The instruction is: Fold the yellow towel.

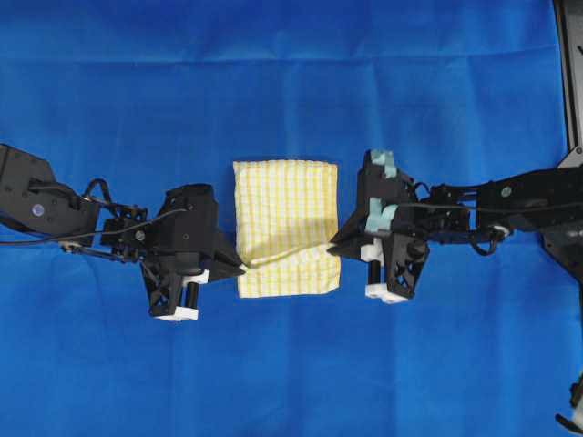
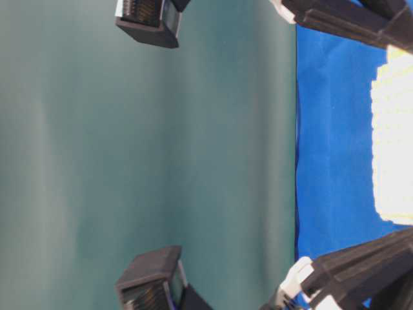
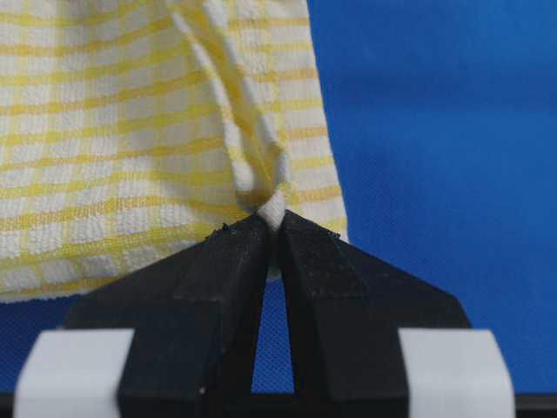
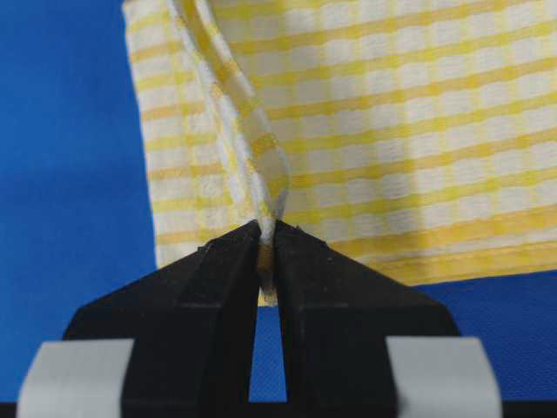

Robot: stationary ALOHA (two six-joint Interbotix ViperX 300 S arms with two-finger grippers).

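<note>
Where the overhead view takes in the whole desk, the yellow towel lies near the middle of the blue cloth that covers the surface, well apart from every edge; it sits as a compact upright rectangle, its upper portion flat and its lower portion drawn into a ridge running across from side to side; the left gripper meets the towel at its lower left edge, and the right gripper meets it at its lower right edge; in the left wrist view the left gripper is clenched on a pinched corner of the checked fabric, which rises in a fold from between the jaws; in the right wrist view the right gripper is likewise clamped on a thin hemmed edge of the towel; the table-level view is blurred and shows a pale patch of towel on the blue cloth.
</note>
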